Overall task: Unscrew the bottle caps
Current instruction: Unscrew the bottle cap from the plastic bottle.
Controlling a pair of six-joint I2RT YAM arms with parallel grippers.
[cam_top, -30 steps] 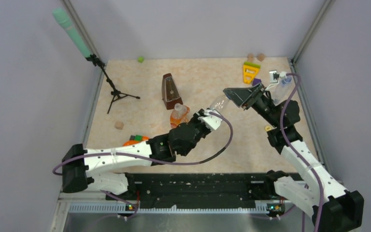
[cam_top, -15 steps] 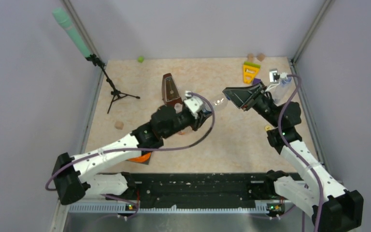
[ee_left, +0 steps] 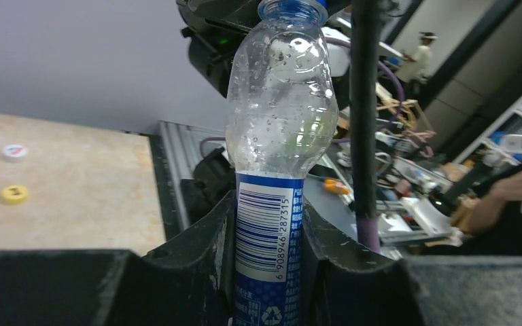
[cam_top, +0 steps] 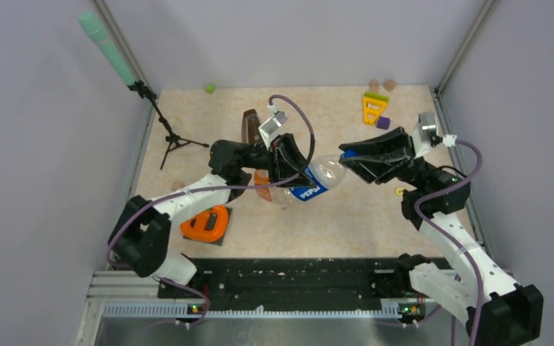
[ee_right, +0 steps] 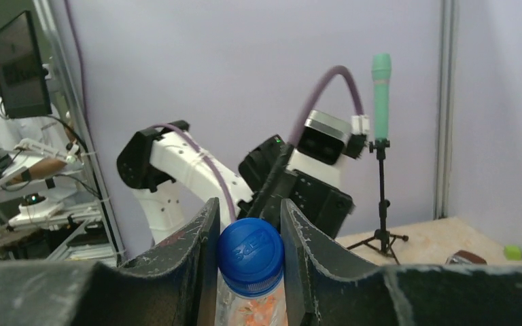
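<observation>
A: Pepsi bottle (cam_top: 321, 176), position?

B: Held off the tabletop (cam_top: 346, 216) at centre, with the blue cap (ee_right: 250, 248) pointing to 2 o'clock. Left jaws clamp the labelled waist. Right jaws are closed on the cap.

A: Handling?

B: Looks empty, so light and thin-walled. It probably dents or twists if squeezed. Grip the label band and turn only the cap.

A: Counts?

B: Three caps: blue on, yellow cap (ee_left: 14, 194) and white cap (ee_left: 15, 151) loose on the tabletop. Two bottles certain, counting the orange-tinted bottle (cam_top: 261, 186) at 9 o'clock. A third is not made out.
</observation>
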